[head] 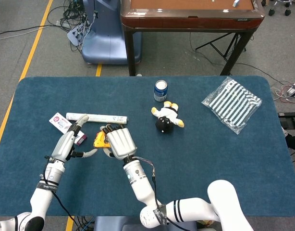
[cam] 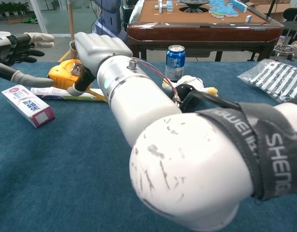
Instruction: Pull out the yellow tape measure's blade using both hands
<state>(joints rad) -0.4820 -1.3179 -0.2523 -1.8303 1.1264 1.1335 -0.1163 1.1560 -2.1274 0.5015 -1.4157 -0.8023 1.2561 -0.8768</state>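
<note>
Counter: a blue-covered surface is seen from above in the head view and from low in front in the chest view
Yellow tape measure: it is held well above the counter at the left-centre, between the two hands; its yellow body is also seen in the chest view
Right hand: it is seen closed over the yellow tape measure from above, with the fingers wrapped around the case; in the chest view the white hand is seen gripping the case from the right
Left hand: it is seen just beside the tape measure on its left, with nothing held; the fingers are spread, and the thumb is pointed toward the case; in the chest view no gap is seen between hand and case
White tube: it is laid flat just behind the hands
Small box: a white and pink carton is laid near the left hand
Blue can: it is stood upright near the far edge
Toy: a small black, white and yellow plush figure is laid near the can
Striped bag: it is laid at the far right, well apart from the hands
</note>
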